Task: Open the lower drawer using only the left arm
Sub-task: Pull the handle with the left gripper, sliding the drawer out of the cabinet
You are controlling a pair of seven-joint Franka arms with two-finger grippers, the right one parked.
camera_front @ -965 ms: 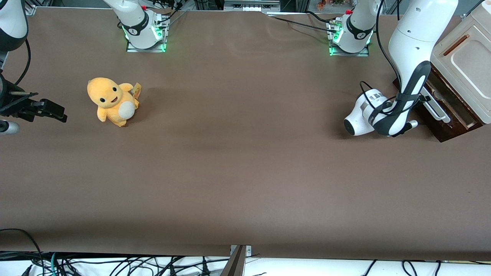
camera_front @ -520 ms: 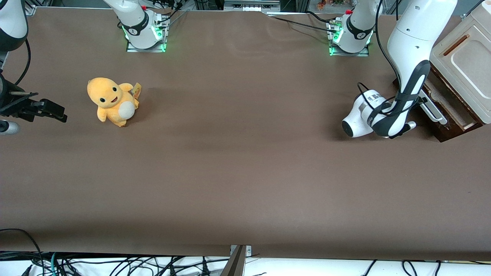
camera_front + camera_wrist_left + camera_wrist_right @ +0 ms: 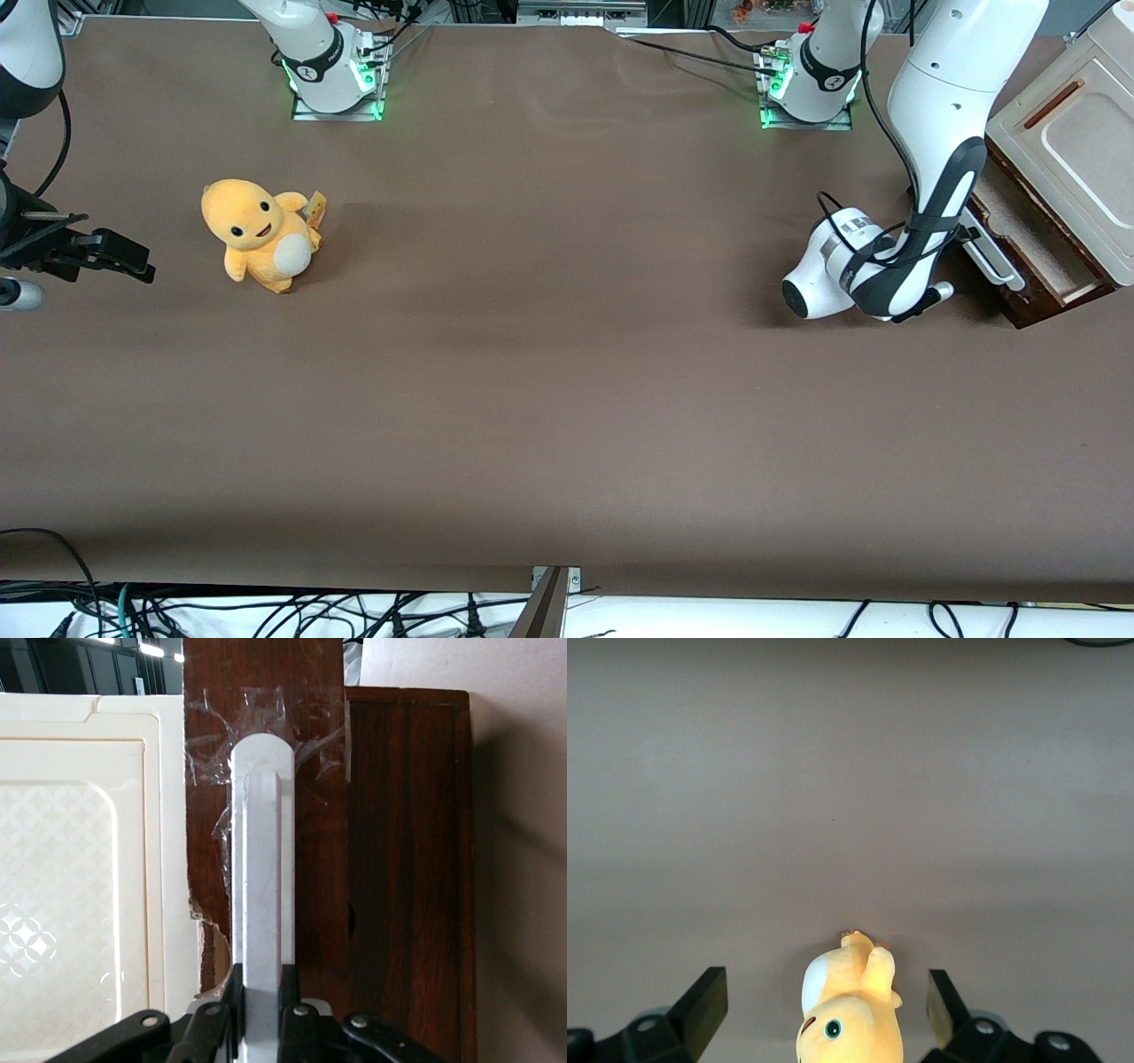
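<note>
Front view, across the tabletop from the parked arm's end: a yellow plush toy is seen lying well apart from the work. No part in the task is expected for it.

Toward the working arm's end, the left arm is seen bent down to the table, wrist low. The gripper is closed on the bar handle; a finger is pressed against each side of the bar, with no gap visible.

The lower drawer sits at the corner of the tabletop at the working arm's end, under the cream panel. It is drawn partway out; its pale inside shows beside the dark front.

Key relation: the handle's long axis runs straight away from the fingers in the wrist view, so the bar is gripped near one end, crosswise. The pull is judged to go square to the dark front, toward the table's middle. An off-centre grip may skew the drawer.
</note>
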